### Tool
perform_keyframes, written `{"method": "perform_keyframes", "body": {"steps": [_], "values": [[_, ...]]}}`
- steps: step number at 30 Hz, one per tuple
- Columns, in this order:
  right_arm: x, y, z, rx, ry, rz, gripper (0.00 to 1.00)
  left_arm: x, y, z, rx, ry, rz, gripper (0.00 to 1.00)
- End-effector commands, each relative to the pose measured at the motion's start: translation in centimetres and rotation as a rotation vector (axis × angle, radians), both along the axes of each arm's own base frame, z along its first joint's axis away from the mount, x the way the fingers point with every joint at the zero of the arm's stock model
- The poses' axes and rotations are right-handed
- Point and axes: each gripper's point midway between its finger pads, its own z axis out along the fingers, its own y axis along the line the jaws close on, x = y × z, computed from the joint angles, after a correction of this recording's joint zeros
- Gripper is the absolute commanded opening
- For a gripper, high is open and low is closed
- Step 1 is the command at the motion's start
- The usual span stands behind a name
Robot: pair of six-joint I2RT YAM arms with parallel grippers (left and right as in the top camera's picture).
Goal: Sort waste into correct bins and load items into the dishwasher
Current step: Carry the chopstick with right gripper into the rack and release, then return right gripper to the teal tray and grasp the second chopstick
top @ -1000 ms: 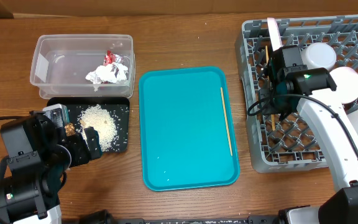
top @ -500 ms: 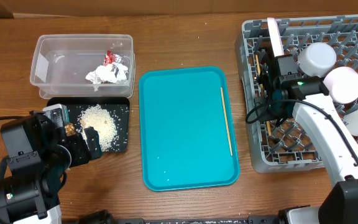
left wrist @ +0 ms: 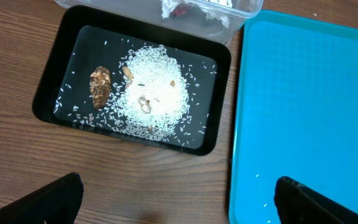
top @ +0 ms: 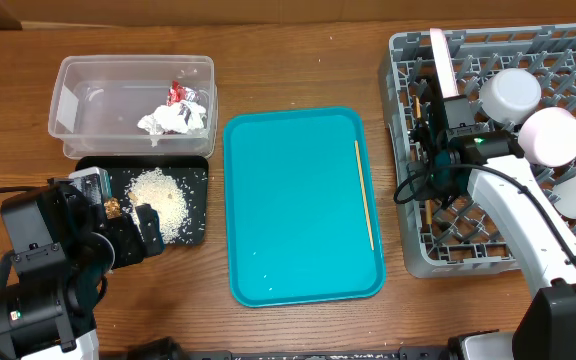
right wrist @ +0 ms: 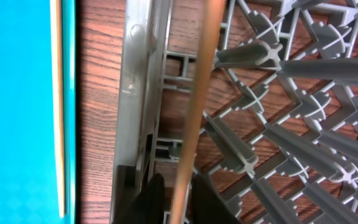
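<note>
My right gripper (top: 431, 135) is opening around a wooden chopstick (right wrist: 194, 106) over the left edge of the grey dish rack (top: 408, 235); the rack also shows in the right wrist view (right wrist: 291, 62). A second chopstick (top: 364, 195) lies on the teal tray (top: 288, 210) and shows in the right wrist view (right wrist: 57, 106). White and pink dishes (top: 553, 135) sit in the rack, and a pink plate (top: 440, 55) stands upright. My left gripper (left wrist: 179, 205) is open and empty raised near the black tray (left wrist: 55, 81) with rice (left wrist: 151, 93) and a brown lump (left wrist: 99, 86).
The clear tub (top: 68, 100) at the back left holds the crumpled napkin (top: 173, 120) and red foil wrapper (top: 177, 93). Bare wooden table lies in front of the black tray and around the teal tray.
My right gripper has moved down at the rack's left edge with the chopstick. The left arm has not moved.
</note>
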Motion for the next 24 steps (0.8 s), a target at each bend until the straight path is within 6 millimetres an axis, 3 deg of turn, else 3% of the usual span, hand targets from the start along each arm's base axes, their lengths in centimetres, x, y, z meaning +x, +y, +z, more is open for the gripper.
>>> {"method": "perform_keyframes", "body": {"steps": [1,12,14,15,21,24], "values": [[-0.1,0.1,-0.3,0.007,0.004,0.000,0.21,0.0,-0.1,0.2,-0.013,-0.011,0.005,1.00],[-0.1,0.1,-0.3,0.008,0.003,-0.003,0.28,0.0,-0.1,0.2,-0.013,-0.011,0.005,1.00],[-0.2,0.2,-0.1,0.015,0.011,-0.001,0.39,0.0,-0.1,0.2,-0.013,-0.011,0.005,1.00],[-0.2,0.2,0.1,0.015,0.013,-0.001,0.40,0.0,-0.1,0.2,-0.013,-0.011,0.005,1.00],[2.0,0.8,5.7,0.046,-0.067,-0.018,0.41,0.0,-0.1,0.2,-0.013,-0.011,0.005,1.00],[3.3,3.5,8.9,0.194,-0.127,0.022,0.45,0.0,-0.1,0.2,-0.013,-0.011,0.005,1.00]]}}
